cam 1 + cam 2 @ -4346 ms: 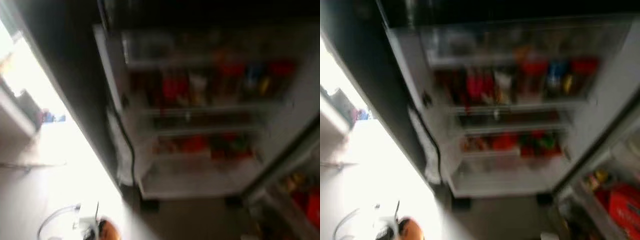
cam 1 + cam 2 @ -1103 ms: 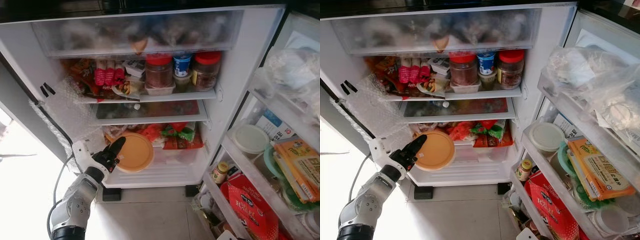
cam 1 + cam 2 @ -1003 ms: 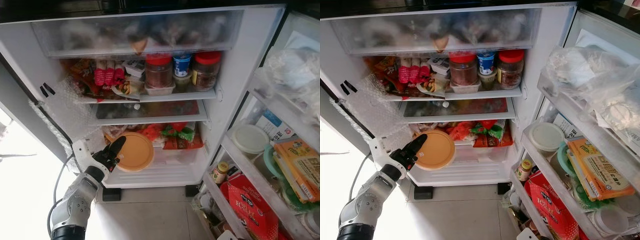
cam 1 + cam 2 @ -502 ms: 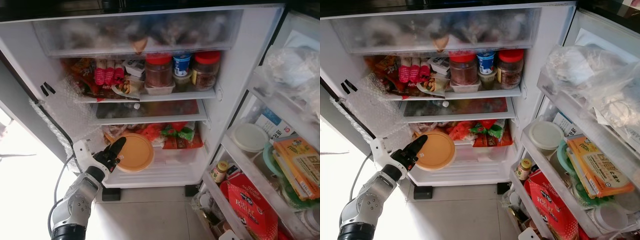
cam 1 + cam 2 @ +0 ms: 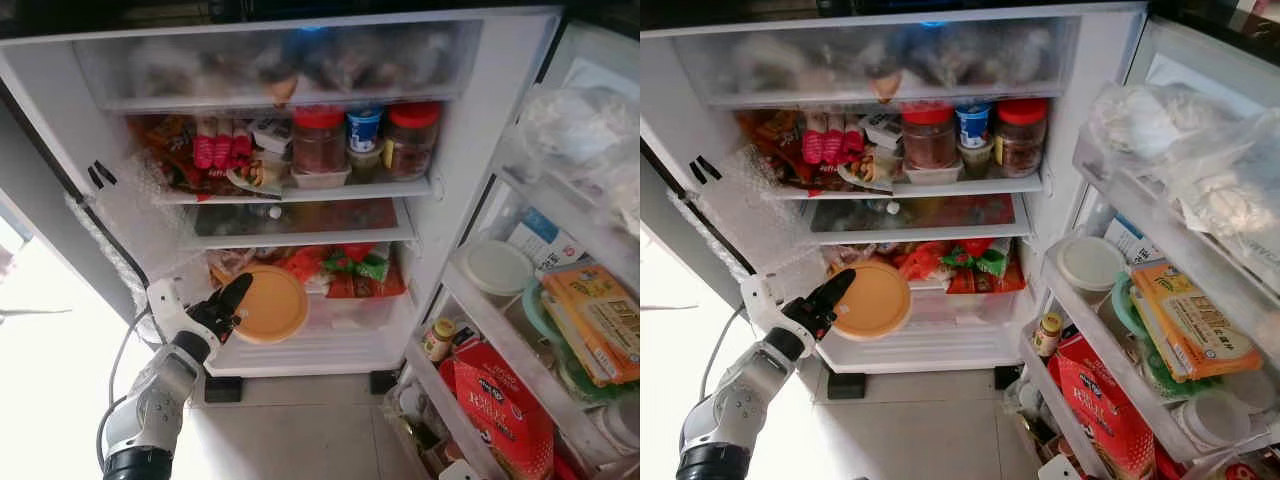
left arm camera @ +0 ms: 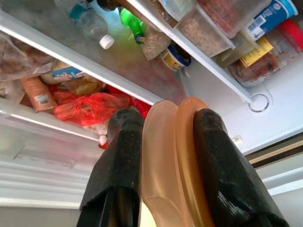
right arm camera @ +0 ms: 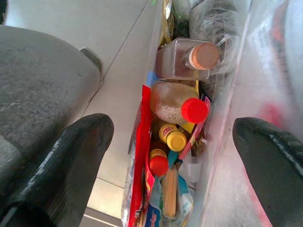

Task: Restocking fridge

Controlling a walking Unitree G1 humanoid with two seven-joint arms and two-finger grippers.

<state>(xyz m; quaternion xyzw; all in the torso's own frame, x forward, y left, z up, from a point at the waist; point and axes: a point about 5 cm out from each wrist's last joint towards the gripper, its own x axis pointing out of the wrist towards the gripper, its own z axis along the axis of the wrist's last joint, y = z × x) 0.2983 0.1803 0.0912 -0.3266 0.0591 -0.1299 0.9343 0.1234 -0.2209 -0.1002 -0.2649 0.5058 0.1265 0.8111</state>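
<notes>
Holding the flat round orange plastic lid (image 5: 268, 303) pinched edge-on, the left gripper (image 5: 229, 301) hovers at the open white fridge's (image 5: 480, 150) bottom shelf. Best slid in level over the shelf's front edge — clear of the red bags (image 5: 300, 265). The right gripper (image 7: 173, 156) hangs wide open, empty.

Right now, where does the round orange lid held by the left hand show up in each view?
Left eye view: the orange lid is low and left of centre, before the fridge's bottom shelf, at the left hand.
Right eye view: the same, lower left.
Left wrist view: edge-on between the two black fingers.
Right wrist view: I can't find it among the door-bin bottles.
Shared landmark: the red bag behind it.
</notes>
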